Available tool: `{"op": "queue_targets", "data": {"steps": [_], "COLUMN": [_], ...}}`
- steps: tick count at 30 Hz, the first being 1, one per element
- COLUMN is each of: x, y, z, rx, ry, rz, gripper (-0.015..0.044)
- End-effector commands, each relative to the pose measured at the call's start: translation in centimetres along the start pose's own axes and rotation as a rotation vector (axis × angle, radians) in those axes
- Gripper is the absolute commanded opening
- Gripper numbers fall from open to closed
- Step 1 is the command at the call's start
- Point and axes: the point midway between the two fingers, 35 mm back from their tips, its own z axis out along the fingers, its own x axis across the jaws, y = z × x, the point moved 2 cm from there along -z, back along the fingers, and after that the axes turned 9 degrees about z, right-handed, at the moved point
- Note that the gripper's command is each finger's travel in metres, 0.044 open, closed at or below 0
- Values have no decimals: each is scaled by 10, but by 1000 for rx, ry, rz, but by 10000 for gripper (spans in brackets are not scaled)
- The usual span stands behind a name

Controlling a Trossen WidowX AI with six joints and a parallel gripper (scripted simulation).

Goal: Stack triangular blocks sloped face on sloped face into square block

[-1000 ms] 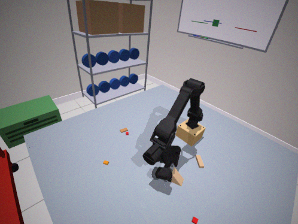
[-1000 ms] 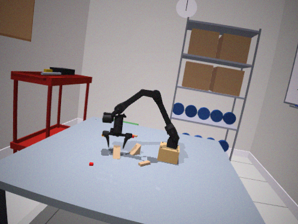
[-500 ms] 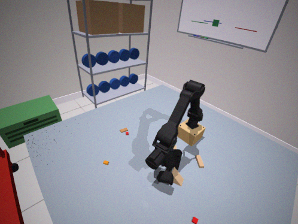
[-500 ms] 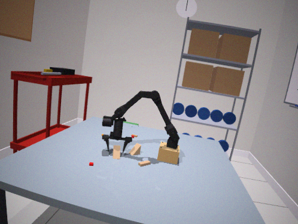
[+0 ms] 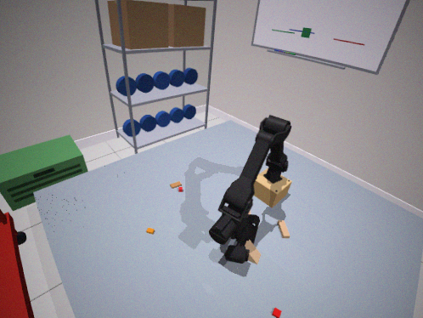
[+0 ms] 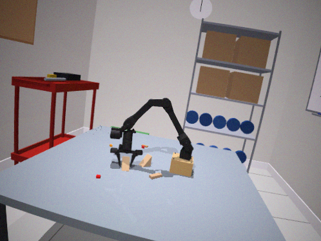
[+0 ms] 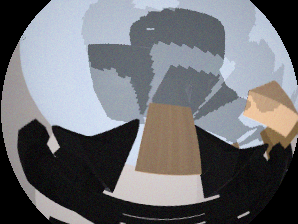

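Exterior view shows the near triangular block (image 5: 253, 252) (image 6: 126, 163) (image 7: 169, 140) standing on the blue-grey table (image 5: 340, 264) (image 6: 161, 206), between the fingers of the gripper (image 5: 247, 241) (image 6: 126, 165) (image 7: 165, 125). The jaws are partly spread, one finger on either side of this block; in the wrist view a narrow gap shows along one side, while the other finger's edge meets the block's outline, and whether it touches cannot be told. The other triangular block (image 5: 250, 212) (image 6: 145, 160) (image 7: 270, 116) sits apart, just to the right of the near one and a little farther back in the exterior view, its slope showing; the two are not joined. From that same viewpoint and relative to the near block, a flat tan piece (image 5: 284, 229) (image 6: 155, 176) lies to the right and nearer the camera, and the wooden box (image 5: 272, 195) (image 6: 181, 167) under the black arm (image 5: 256, 163) (image 6: 144, 111) stands farther right. A red cube (image 5: 277, 312) (image 6: 98, 176) lies left and forward of it. Behind it to the left is an orange piece (image 5: 150, 230) (image 6: 111, 145); behind and to the right are a smaller red piece (image 5: 181, 190) (image 6: 142, 146) and a small tan piece (image 5: 175, 184) (image 6: 145, 146), close together. Well beyond it stand a red cart (image 6: 53, 86) to the left and a shelf rack (image 6: 240, 29) to the right.
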Motion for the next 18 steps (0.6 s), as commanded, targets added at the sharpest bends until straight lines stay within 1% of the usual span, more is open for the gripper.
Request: {"op": "queue_targets", "data": {"steps": [1,9,14,15,18], "x": [-1,-1,-1,-1,-1], "y": [0,0,-1,-1,-2], "z": [2,2,-1,-2,-1], "rx": [3,3,1,0,-12], "ry": [-3,-3,-2,-2,-1], "rz": [7,7,3,1,2], "gripper": [204,150,19,0,0]}}
